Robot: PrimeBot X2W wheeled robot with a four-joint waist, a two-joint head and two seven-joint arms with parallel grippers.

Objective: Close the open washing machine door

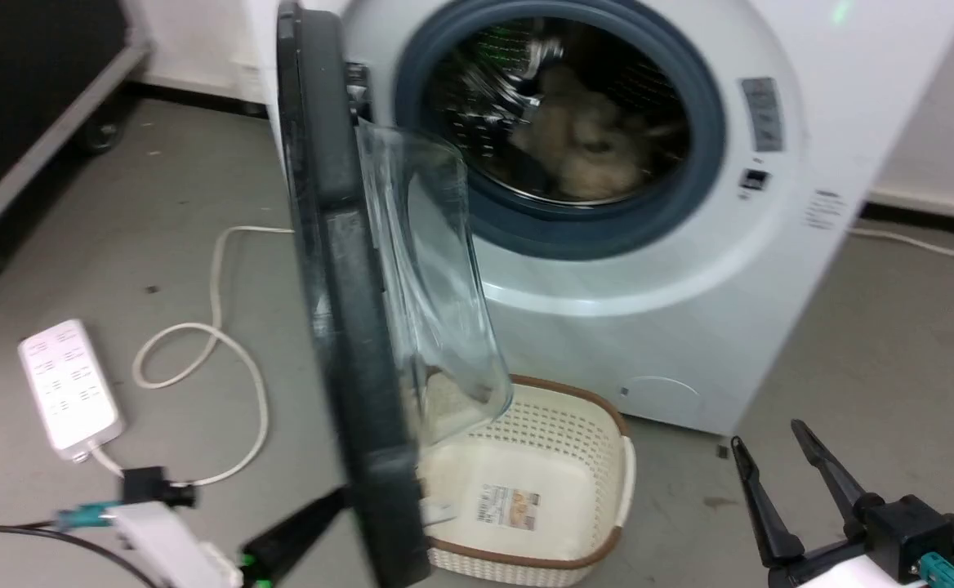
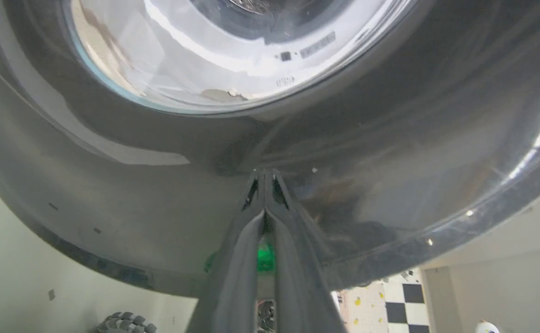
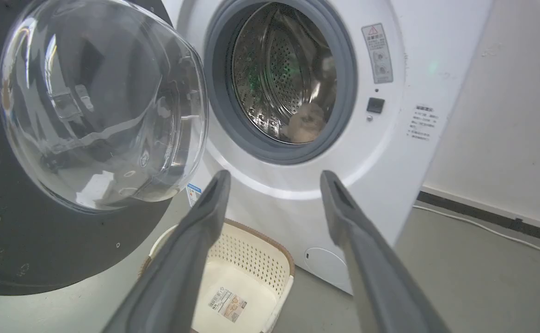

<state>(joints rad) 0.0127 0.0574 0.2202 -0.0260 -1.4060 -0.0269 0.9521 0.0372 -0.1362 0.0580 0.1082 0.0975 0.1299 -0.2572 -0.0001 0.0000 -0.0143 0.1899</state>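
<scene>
the left gripper [image 2: 264,172] is closed tight, fingers together, its tips against the black rim of the washing machine door [image 1: 338,245]; the right gripper [image 1: 769,435] is held wide and empty. the door is swung half open over a cream basket [image 1: 563,425], in front of the washing machine [image 1: 648,310].

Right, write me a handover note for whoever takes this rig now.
Left gripper: shut, tips against the outer black face of the washing machine door, low down.
Right gripper: open, empty, clear of the washing machine.
Door: wide open, with a basket on the floor beneath it.
Done: nothing shut yet.
To do: push the door closed until it latches.
</scene>
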